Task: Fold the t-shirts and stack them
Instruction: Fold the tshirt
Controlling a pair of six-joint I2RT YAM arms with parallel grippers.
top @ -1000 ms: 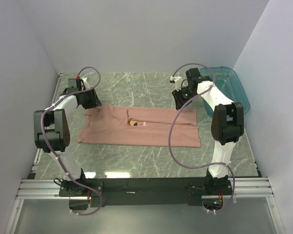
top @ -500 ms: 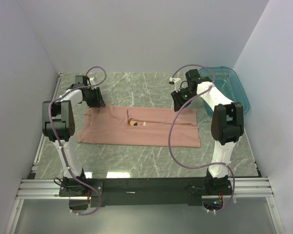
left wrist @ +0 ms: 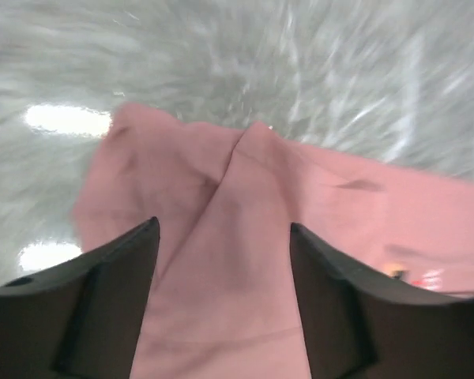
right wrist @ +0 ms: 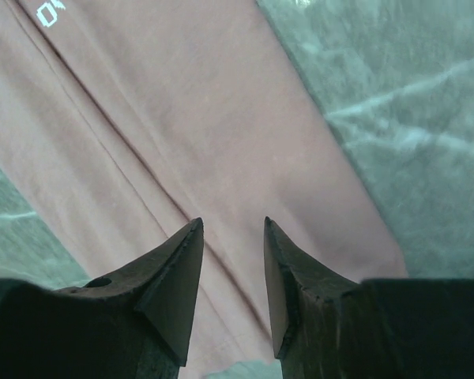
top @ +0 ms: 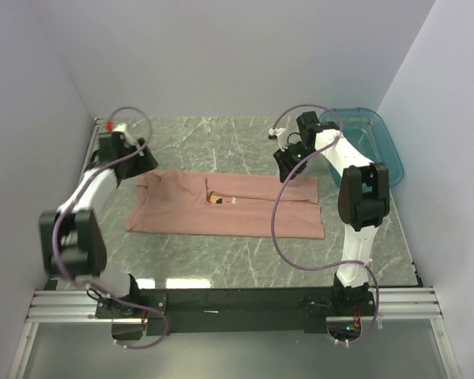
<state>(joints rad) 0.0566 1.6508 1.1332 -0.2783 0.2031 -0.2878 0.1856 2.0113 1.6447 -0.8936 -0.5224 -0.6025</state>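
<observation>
Marbled worktop (top: pixel 245 260): one t-shirt (top: pixel 229 207) is found folded lengthwise beneath the spread left claw (left wrist: pixel 223 227) and right claw (right wrist: pixel 233 223); further folding and stacking are judged outstanding.

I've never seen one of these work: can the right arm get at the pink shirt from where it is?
Probably yes. The right gripper hangs open directly over the shirt, near its edge, and nothing lies between them.
</observation>
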